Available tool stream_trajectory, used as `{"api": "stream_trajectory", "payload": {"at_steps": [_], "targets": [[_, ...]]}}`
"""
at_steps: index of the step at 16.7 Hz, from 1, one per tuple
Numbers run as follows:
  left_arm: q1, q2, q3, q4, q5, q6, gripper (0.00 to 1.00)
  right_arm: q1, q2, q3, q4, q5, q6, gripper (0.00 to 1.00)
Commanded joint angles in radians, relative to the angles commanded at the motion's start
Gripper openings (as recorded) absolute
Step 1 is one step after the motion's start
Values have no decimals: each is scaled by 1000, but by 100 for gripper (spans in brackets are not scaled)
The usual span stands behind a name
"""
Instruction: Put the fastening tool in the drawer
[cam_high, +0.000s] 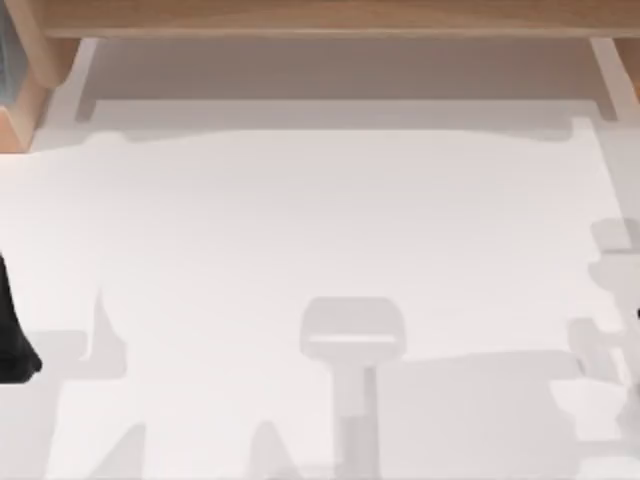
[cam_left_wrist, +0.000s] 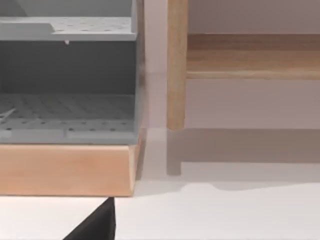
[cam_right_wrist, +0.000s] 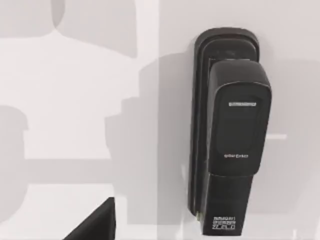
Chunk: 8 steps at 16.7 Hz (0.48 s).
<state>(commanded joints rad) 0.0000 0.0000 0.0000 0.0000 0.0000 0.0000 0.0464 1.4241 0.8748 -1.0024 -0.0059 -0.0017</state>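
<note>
Looking down from the top cam, I see a white surface (cam_high: 330, 230) w/ a wooden frame (cam_high: 320, 18) along the far edge. My left arm (cam_high: 12, 330) shows as a dark shape at the left edge, near side. Right arm is barely a dark sliver at the right edge (cam_high: 637, 315).

Right wrist cam: black stapler (cam_right_wrist: 232, 132) lies flat on the white surface, closed, long axis running away from the camera, small white lettering on top. Nothing touches it.

Left wrist cam: grey drawer unit (cam_left_wrist: 67, 75) w/ perforated trays sits on a wood base (cam_left_wrist: 67, 170), just beside a wood post (cam_left_wrist: 176, 65) of the frame.

Can't tell either end effector's state, left or right.
</note>
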Motion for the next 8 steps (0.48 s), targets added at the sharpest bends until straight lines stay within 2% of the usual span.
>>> {"api": "stream_trajectory", "payload": {"at_steps": [8], "targets": [[0, 0, 0, 0, 0, 0, 100, 16, 0, 0, -24, 2, 11, 100]]}}
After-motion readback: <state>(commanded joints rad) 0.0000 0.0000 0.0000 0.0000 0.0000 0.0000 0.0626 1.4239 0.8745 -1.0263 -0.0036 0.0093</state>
